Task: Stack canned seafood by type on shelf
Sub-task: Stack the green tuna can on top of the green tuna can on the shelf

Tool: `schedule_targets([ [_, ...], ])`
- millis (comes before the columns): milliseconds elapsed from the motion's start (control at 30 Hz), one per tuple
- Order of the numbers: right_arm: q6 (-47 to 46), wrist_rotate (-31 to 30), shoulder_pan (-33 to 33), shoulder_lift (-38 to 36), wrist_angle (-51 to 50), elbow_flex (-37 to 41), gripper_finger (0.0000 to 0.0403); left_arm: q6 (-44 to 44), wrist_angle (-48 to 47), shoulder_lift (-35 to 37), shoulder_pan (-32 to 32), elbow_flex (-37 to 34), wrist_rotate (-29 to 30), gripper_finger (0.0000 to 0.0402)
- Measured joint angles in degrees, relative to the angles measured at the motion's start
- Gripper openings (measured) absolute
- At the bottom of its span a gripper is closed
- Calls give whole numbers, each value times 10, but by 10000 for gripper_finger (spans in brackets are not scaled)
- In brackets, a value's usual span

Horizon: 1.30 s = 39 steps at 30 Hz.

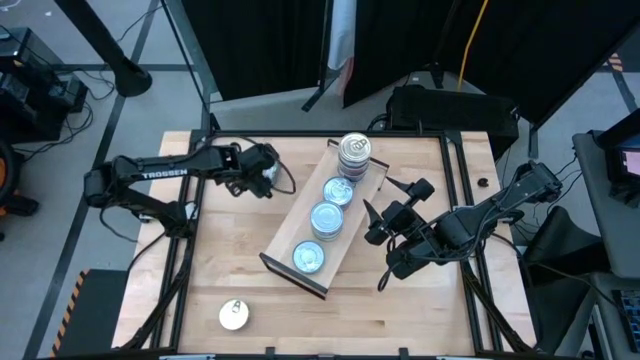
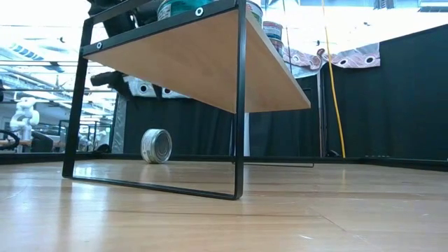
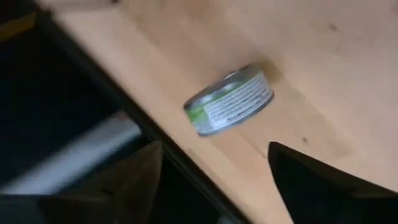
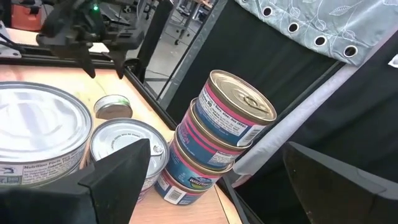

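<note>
The shelf (image 1: 300,240) lies slantwise mid-table. On it sit two blue-topped tins (image 1: 327,218), a silver-topped tin (image 1: 338,190) and, at its far end, a stack of tins (image 1: 353,155) (image 4: 217,140). My left gripper (image 1: 268,172) (image 3: 214,149) hangs open above a loose tin (image 3: 230,99) (image 4: 113,107) near the table's far edge. In the low view that tin (image 2: 157,145) lies on its side. My right gripper (image 1: 390,205) (image 4: 217,146) waits open to the right of the shelf, pointing at the stack without touching it.
Another silver-topped tin (image 1: 233,315) lies flat near the table's front left corner. The low view shows the shelf (image 2: 210,63) raised on a black frame. Bare tabletop lies left of the shelf and along the front edge.
</note>
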<state>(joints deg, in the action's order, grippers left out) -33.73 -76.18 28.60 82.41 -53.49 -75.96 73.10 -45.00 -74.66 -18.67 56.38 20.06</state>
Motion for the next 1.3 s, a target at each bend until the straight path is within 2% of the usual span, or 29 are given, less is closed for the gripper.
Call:
schedule_targets([
  [133,5,13,0,0,0,0,361,112,-12,-8,-1,0,-21,323],
  [567,17,23,0,0,0,0,361,284,25,-91,-13,0,-21,327],
  [867,33,30,0,0,-1,0,361,335,30,-135,-13,0,12,327],
  [1133,34,30,0,0,-2,0,361,402,98,-157,-22,0,15,327],
  [1300,34,30,0,0,-2,0,361,402,99,-169,-34,0,20,306],
])
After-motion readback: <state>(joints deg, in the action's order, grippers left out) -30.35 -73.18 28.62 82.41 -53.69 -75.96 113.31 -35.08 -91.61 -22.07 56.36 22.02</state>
